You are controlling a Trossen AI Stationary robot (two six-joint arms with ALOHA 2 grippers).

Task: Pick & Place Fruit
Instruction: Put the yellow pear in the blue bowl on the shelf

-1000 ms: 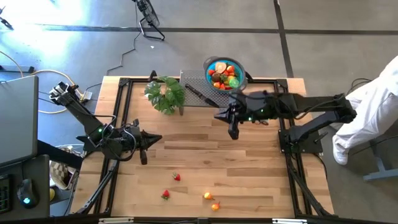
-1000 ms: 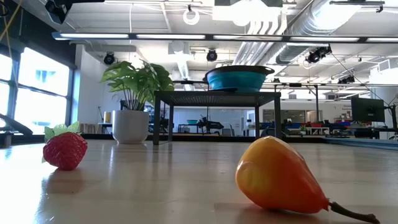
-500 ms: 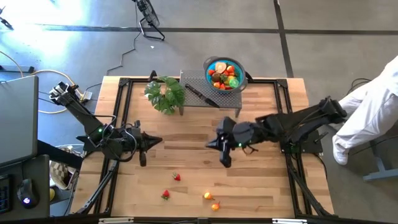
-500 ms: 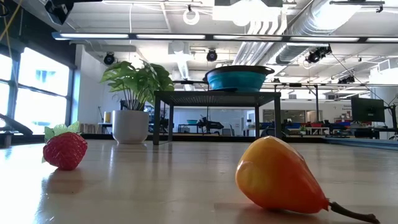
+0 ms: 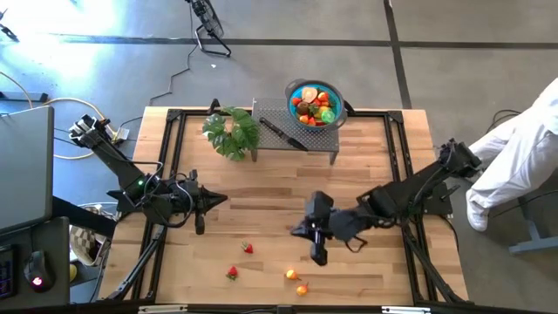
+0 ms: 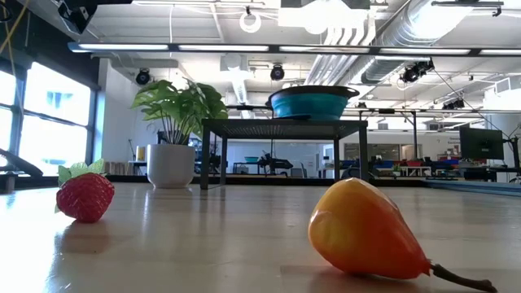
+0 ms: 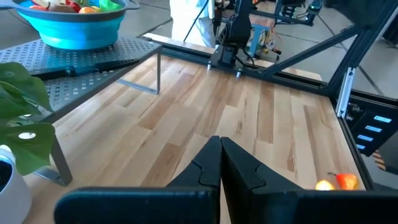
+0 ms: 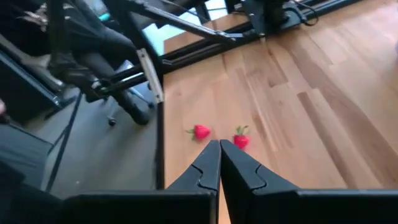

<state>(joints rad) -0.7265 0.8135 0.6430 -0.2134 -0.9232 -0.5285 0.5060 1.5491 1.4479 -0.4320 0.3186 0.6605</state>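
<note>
Two red strawberries [image 5: 248, 249] lie leafy-topped, apart.

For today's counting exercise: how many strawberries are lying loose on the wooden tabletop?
2: one strawberry near the table's middle front, another strawberry closer to the front edge, to its left. More may be hidden in the blue bowl.

The left gripper [image 7: 220, 163], fingers pressed together, hovers over the wooden table [image 7: 249, 118]; a blue bowl [image 7: 74, 28] of fruit [image 7: 93, 6] sits on a perforated metal stand [image 7: 93, 59].

strawberries [image 5: 248, 249]: I saw red
bowl [image 5: 313, 102]: blue
tabletop [image 5: 261, 218]: pale striped wood
my hands [image 5: 319, 255]: black
</note>
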